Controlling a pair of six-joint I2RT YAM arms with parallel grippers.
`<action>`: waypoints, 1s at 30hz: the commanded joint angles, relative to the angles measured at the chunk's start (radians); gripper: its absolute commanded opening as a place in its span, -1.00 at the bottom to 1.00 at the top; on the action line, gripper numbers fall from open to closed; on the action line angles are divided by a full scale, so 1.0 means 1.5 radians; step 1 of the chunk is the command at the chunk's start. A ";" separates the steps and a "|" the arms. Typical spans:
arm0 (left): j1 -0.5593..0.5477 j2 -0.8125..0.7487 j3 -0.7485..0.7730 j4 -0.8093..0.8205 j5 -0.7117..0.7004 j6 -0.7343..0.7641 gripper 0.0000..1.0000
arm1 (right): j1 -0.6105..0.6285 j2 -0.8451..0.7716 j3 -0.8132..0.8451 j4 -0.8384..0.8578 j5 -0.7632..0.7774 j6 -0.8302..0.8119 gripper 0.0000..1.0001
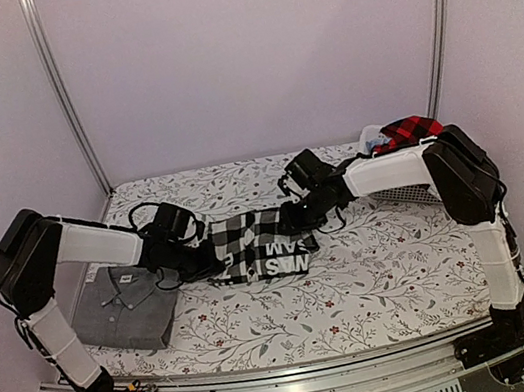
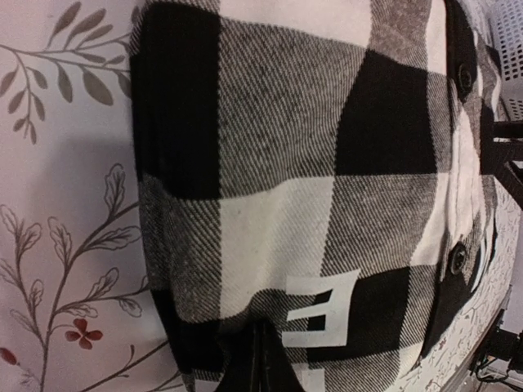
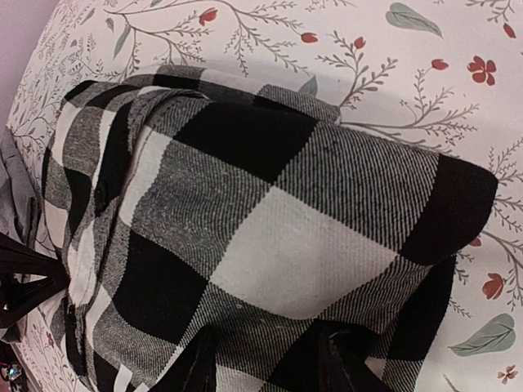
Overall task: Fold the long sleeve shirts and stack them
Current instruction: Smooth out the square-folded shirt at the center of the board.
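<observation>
Black-and-white check shirt (image 1: 261, 245) lies folded mid-table, long axis running left-to-right between the arms: right gripper (image 3: 270, 353) at its right end, fingers spread astride the fold, unclamped; left gripper (image 2: 261, 363) at its left end, fingers shut; both equally near.

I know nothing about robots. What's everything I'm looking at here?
black-and-white buffalo check shirt: one, white lettering, folded, mid-table between the grippers.
plain grey collared shirt: one, folded, near-left corner of the table.
red-and-black check shirt: one, bunched on top of the basket, far right.
white plastic mesh basket: one, far right, partly behind the right arm.
floral tablecloth: one, white with leaves and red flowers, covers the table.
left gripper: one, black, at the buffalo check shirt's left edge; fingers shut.
right gripper: one, black, fingers astride that shirt's right edge; grip unclear.
</observation>
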 commanded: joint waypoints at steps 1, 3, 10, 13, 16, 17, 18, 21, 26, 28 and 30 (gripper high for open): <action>-0.018 -0.017 -0.016 0.008 -0.001 -0.014 -0.96 | -0.005 0.003 0.006 -0.021 0.017 0.002 -0.16; -0.018 -0.031 -0.016 0.002 -0.006 -0.016 -0.94 | -0.004 -0.016 0.003 -0.030 0.029 -0.002 -0.15; -0.018 -0.065 -0.002 -0.031 -0.017 -0.011 -0.85 | 0.022 -0.119 -0.041 -0.053 0.074 -0.027 -0.13; -0.015 -0.077 -0.001 -0.036 -0.021 -0.013 -0.83 | 0.051 -0.150 -0.074 -0.055 0.082 -0.036 -0.13; -0.006 -0.088 0.004 -0.039 -0.023 -0.012 -0.79 | 0.079 -0.160 -0.112 -0.054 0.082 -0.037 -0.18; 0.000 -0.089 0.007 -0.039 -0.021 -0.011 -0.77 | 0.084 -0.159 -0.123 -0.050 0.080 -0.037 -0.20; 0.007 -0.089 0.010 -0.040 -0.020 -0.008 -0.74 | 0.084 -0.157 -0.133 -0.049 0.077 -0.034 -0.21; 0.036 -0.078 0.021 -0.040 -0.004 0.004 -0.60 | 0.084 -0.147 -0.159 -0.039 0.070 -0.025 -0.25; 0.087 -0.041 0.037 -0.021 0.058 0.026 -0.36 | 0.084 -0.124 -0.186 -0.035 0.057 -0.019 -0.29; 0.095 -0.027 0.044 -0.016 0.075 0.039 -0.26 | 0.086 -0.124 -0.193 -0.033 0.054 -0.014 -0.30; 0.102 -0.014 0.045 -0.007 0.092 0.044 -0.17 | 0.086 -0.134 -0.199 -0.035 0.057 -0.011 -0.30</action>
